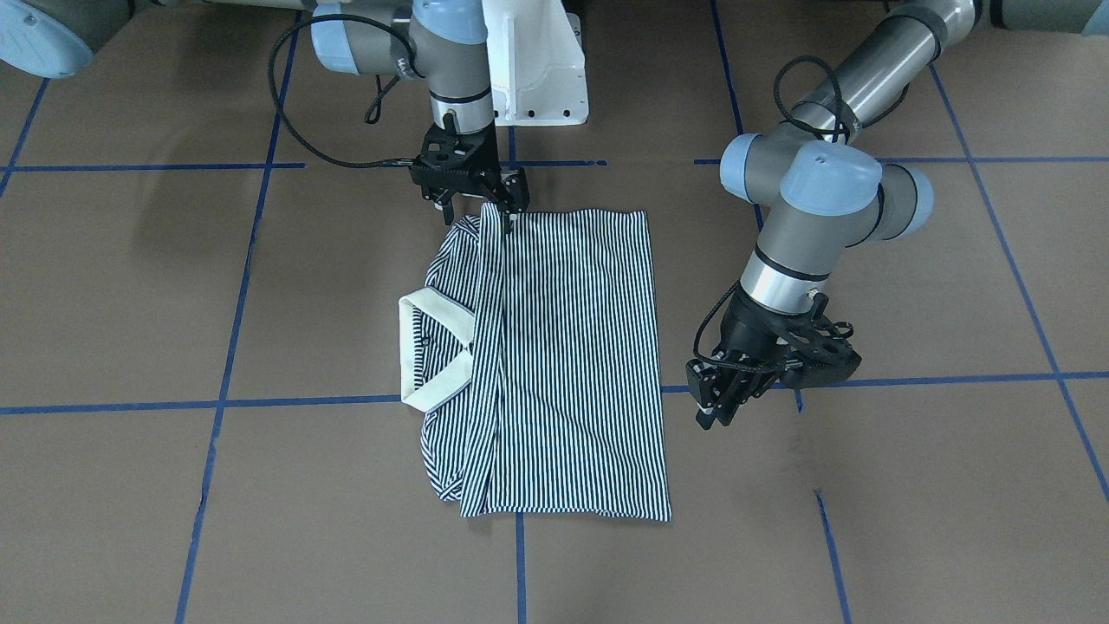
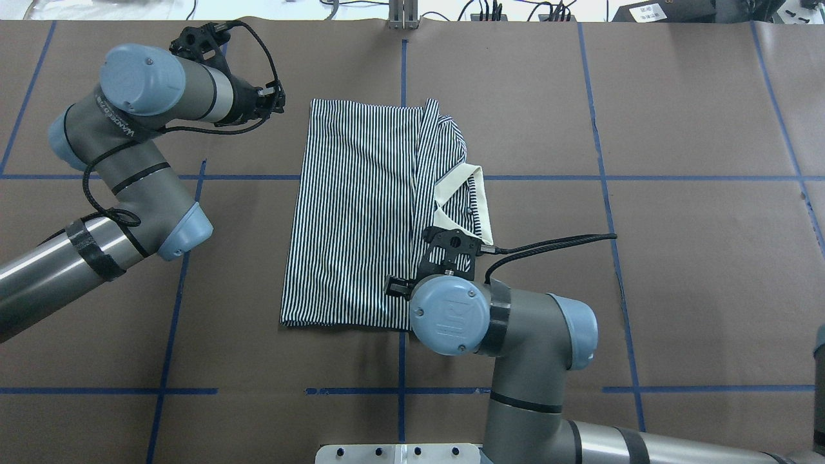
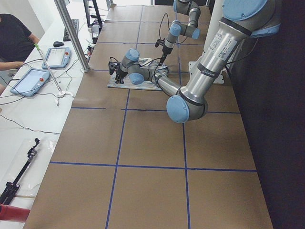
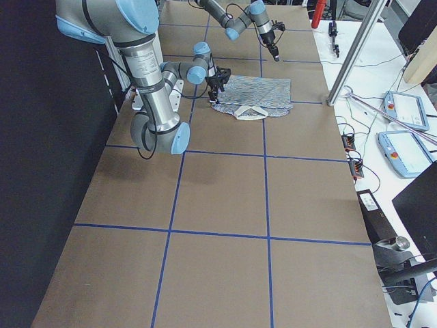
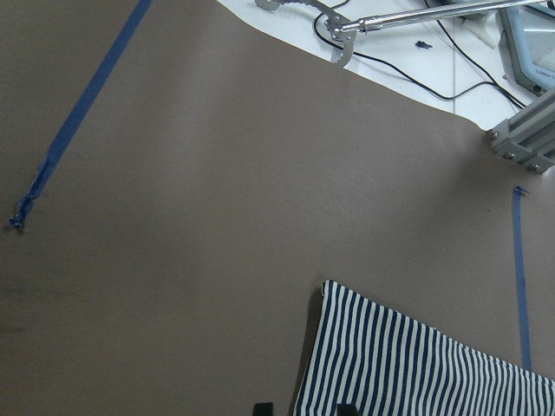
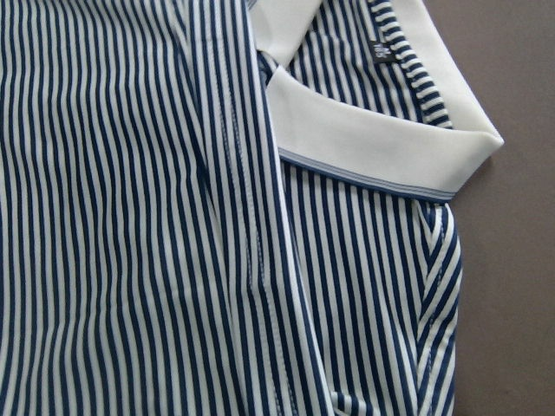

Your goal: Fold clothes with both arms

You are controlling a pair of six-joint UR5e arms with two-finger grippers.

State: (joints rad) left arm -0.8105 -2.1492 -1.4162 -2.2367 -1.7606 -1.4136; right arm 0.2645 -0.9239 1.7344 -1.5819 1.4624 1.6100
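Closest to the lens, in the R wrist view, the polo shirt (image 6: 156,217) filled nearly the whole view: stripes w/ a folded seam down the middle and the cream collar (image 6: 364,130) up top. The shirt lay flat mid-table (image 1: 866,520), folded to a rough rectangle, collar toward robot's R, hem toward robot's L. A bit of sleeve bulged out at each collar-side corner. Brown surface showed on all four sides, crossed by blue tape lines (image 1: 303,403).

R gripper (image 1: 478,206) pointed down at the shirt's robot-side edge, near the collar end, w/ a ridge of cloth right at its fingers. Wide open, not gripping. L gripper (image 1: 717,407) hung just off the hem, not touching cloth. Its fingertips were apart in the L wrist view, nothing btw them.

In the way: the R arm (image 2: 451,316) wrist hung over the shirt's robot-side edge, hiding part of it from overhead. Its cable (image 2: 554,243) looped out past the collar. White pedestal base (image 1: 537,78) stood just behind the R gripper. Pendants (image 4: 403,113) and a metal post (image 4: 355,51) sat past the table's operator-side edge.
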